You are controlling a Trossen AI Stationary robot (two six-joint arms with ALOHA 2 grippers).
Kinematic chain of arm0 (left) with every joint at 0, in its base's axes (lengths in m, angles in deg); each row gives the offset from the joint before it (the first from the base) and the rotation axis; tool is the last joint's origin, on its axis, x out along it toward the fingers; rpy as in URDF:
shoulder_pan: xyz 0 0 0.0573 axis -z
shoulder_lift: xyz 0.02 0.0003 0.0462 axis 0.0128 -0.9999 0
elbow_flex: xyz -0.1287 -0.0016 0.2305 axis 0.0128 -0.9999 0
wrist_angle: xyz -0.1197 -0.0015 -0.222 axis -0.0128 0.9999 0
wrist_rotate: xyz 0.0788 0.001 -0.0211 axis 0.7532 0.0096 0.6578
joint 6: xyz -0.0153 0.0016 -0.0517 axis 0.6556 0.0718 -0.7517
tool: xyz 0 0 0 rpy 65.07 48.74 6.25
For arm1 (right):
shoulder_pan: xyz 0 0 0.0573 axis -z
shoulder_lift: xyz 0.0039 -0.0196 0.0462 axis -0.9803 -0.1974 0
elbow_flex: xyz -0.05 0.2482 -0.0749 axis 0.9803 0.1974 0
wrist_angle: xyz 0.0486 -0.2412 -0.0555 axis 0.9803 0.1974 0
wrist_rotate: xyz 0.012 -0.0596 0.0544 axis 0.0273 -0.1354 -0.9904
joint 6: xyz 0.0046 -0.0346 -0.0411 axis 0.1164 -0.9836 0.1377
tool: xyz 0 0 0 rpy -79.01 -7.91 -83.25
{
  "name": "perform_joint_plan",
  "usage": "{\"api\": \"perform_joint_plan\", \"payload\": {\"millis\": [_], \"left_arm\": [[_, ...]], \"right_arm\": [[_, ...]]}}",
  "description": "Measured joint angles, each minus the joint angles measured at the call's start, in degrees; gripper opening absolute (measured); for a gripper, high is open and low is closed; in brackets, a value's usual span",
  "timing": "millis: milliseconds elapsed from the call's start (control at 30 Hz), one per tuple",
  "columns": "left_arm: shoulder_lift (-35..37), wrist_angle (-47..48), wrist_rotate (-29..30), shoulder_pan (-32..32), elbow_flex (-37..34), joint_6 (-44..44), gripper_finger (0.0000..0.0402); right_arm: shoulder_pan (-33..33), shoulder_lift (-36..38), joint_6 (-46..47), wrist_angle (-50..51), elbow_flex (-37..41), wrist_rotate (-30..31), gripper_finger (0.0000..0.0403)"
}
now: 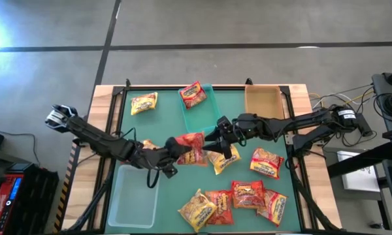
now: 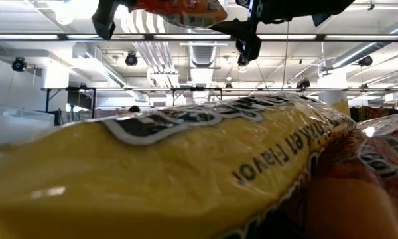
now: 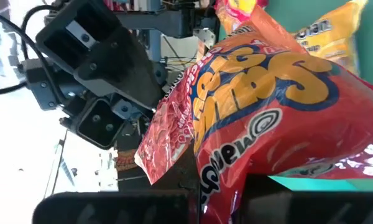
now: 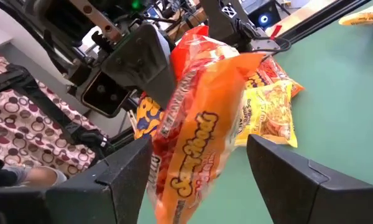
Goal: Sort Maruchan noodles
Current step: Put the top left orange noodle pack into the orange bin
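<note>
left pincer [image 1: 172, 151] holds red packet [image 1: 191, 147] aloft

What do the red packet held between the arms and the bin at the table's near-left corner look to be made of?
Red noodle packet: thin glossy plastic film, judging by its crinkles and shine. Clear bin: probably translucent rigid plastic, since the green table mat shows through it.
</note>
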Motion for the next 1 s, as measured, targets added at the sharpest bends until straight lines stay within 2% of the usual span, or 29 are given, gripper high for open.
{"api": "perform_joint_plan", "payload": {"millis": [400,633,733,900,1000], "left_arm": [[-4.27,-12.53,0.01,-2.8,0.02,2.38,0.0004],[-5.21,-13.71,0.04,-3.13,0.02,1.8,0.0004],[-5.19,-13.8,0.02,-3.13,0.02,-3.02,0.0006],[-5.18,-14.0,-0.19,-3.13,0.7,-18.49,0.0023],[-5.18,-13.59,0.14,-3.2,1.56,-24.64,0.0036]], "right_arm": [[-0.09,-0.24,-1.15,-2.14,0.0,0.67,0.0253],[-0.09,-0.86,-1.33,-1.94,0.0,0.68,0.022],[-0.09,-1.24,-1.31,-2.02,-0.04,0.23,0.0198],[-0.07,-1.24,-1.31,-1.57,-0.09,-1.15,0.0157],[-0.07,-1.16,-1.29,-1.55,-0.11,-1.48,0.0134]]}}
